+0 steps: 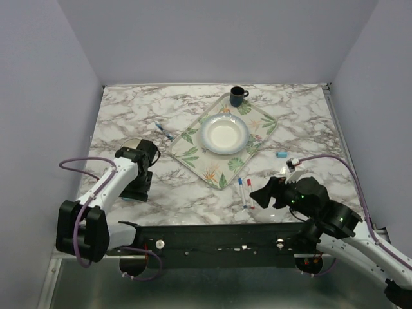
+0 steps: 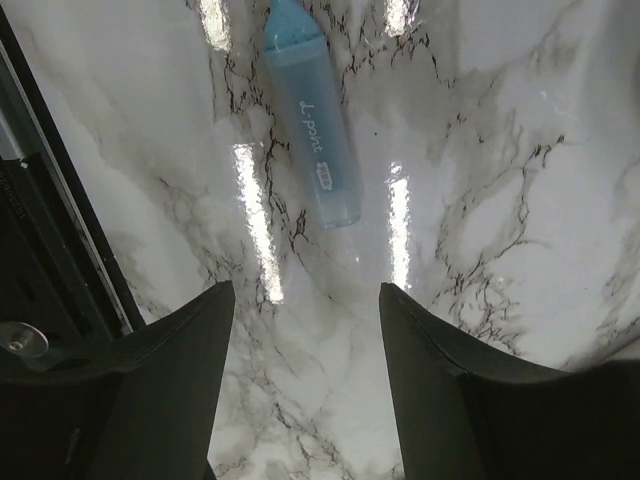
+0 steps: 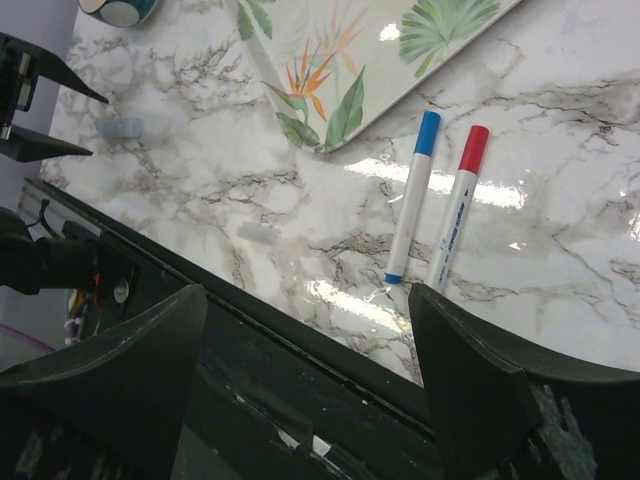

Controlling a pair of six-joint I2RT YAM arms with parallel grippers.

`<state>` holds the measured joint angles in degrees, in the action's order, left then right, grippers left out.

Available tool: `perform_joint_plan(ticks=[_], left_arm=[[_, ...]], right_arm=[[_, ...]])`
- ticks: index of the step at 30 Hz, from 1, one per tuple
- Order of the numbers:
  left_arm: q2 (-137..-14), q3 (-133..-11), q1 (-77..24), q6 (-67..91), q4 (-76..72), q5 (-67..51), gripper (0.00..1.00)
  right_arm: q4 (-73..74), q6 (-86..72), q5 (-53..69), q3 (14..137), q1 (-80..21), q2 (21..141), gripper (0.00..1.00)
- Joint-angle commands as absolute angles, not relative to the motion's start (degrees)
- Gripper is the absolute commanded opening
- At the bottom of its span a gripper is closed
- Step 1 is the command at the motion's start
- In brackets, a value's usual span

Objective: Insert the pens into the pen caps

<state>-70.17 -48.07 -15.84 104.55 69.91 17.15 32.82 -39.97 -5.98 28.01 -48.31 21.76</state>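
Observation:
A light-blue marker (image 2: 310,120) lies on the marble just ahead of my left gripper (image 2: 305,295), which is open and empty above the table. In the top view that gripper (image 1: 136,187) is at the left front and hides the marker. Two slim white markers, one with blue ends (image 3: 413,195) and one with a red end (image 3: 458,205), lie side by side ahead of my right gripper (image 3: 308,292), open and empty over the table's front rail. They also show in the top view (image 1: 242,190). A thin dark blue pen (image 1: 164,131) lies left of the tray. A light-blue cap (image 1: 281,154) lies right of it.
A leaf-patterned tray (image 1: 193,151) holds a white plate (image 1: 224,134) mid-table, with a dark mug (image 1: 238,96) at its far corner. A black rail (image 1: 212,235) runs along the near edge. A round object (image 1: 131,144) sits behind the left gripper.

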Motion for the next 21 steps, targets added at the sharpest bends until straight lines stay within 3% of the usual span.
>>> perform_joint_plan(ticks=[1, 8, 14, 21], left_arm=[[-73.21, -47.11, -12.22, 104.33, 66.62, 16.79, 0.68], [-77.68, -41.05, -4.58, 96.86, 53.54, 14.34, 0.69], [-85.50, -41.92, -3.34, 93.69, 52.65, 14.41, 0.69], [-84.91, -39.21, -2.99, 94.30, 49.94, 14.68, 0.58]], right_arm=[[33.49, -39.11, -5.27, 27.95, -48.43, 22.06, 0.88], [33.40, -39.11, -5.36, 28.04, -48.43, 22.32, 0.88], [33.31, -38.85, -5.10, 28.47, -48.34, 22.85, 0.88], [33.57, -38.67, -5.36, 29.00, -48.34, 23.47, 0.88]])
